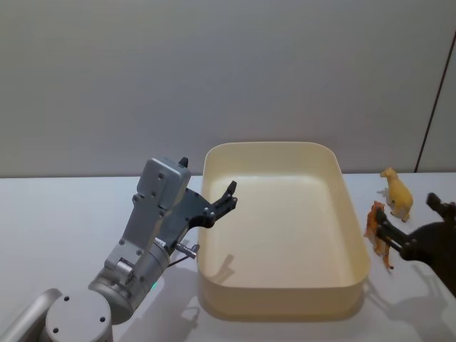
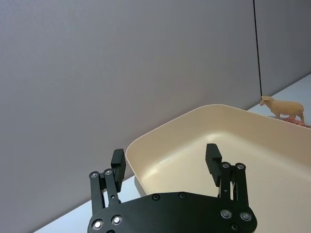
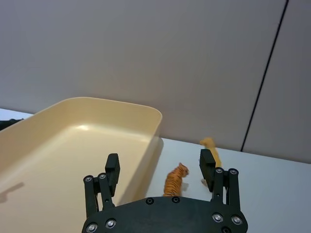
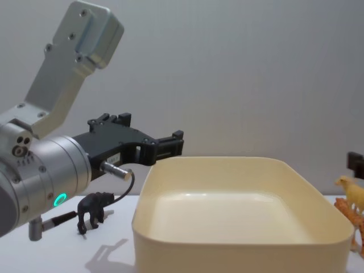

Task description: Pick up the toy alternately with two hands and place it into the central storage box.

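Smooth plastic tub (image 1: 214, 235) (faintly glossy)

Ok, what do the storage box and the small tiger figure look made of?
The central storage box looks like moulded plastic. It is cream-yellow with smooth plain walls, rounded corners and a soft sheen on its floor. The tiger figure seems to be painted hard plastic or rubber, orange with dark stripes and a fairly dull surface. Its look leaves open which of the two it is.

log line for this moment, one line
left gripper open, empty, over storage box left rim | right gripper open, near tiger toy right of storage box | storage box empty
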{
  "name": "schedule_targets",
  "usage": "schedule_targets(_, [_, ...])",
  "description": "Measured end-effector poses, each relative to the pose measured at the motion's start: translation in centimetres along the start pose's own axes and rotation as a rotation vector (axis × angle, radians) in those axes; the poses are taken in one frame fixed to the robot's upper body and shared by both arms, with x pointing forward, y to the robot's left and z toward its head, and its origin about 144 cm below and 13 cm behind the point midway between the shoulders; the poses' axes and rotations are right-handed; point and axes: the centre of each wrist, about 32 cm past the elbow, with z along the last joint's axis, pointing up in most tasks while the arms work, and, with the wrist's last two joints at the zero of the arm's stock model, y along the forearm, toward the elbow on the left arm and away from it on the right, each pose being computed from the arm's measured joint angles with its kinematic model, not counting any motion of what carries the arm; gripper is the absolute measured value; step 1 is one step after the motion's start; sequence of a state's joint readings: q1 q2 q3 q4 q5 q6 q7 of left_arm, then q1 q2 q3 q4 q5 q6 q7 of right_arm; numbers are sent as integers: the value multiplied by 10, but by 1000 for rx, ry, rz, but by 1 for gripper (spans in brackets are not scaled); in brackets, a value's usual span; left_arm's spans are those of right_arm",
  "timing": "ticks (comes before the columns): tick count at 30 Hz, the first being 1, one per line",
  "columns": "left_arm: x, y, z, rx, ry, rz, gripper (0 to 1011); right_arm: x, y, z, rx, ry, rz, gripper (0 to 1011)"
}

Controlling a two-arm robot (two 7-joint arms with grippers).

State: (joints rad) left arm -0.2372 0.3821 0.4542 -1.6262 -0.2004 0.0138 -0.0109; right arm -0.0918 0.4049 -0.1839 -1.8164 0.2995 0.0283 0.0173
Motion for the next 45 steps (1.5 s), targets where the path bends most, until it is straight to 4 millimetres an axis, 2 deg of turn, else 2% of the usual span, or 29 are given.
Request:
schedule_targets(10, [0,0,0,0,0,0,1001,14,-16,-2,-56,-21,-22,1001])
schedule_targets(17, [0,0,0,0,0,0,1001,19,-12,-6,-101,-23,-24,1001])
schedule_targets(28, [0,0,0,0,0,0,1001,22,16,-20,-184,-19,-57,1001])
schedule_targets(45, [0,0,0,0,0,0,1001,3,66,-39,-259,-40,-34,1001])
